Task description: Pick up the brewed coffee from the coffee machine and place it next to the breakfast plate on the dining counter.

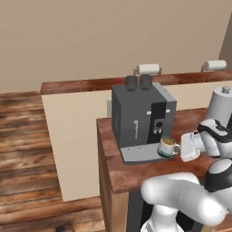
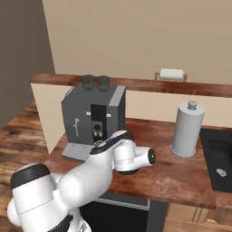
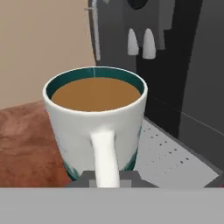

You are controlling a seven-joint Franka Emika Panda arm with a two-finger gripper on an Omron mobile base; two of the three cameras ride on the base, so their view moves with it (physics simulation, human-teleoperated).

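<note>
The jaws (image 3: 106, 177) are clamped on the handle of the small white teal-banded mug (image 3: 96, 120) (brimful of light brown coffee), which sits on the boxy dark grey coffee machine's (image 1: 140, 115) light grey drip tray (image 3: 175, 159).

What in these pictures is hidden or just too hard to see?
- Mug: in the right base view the arm covers it.
- Gripper fingertips: in the hand view the bottom edge cuts them off; the handle runs down between them.
- Coffee machine: the markings on its front are too small in both base views.
- Sink: cut off by the right edge, right base view.
</note>
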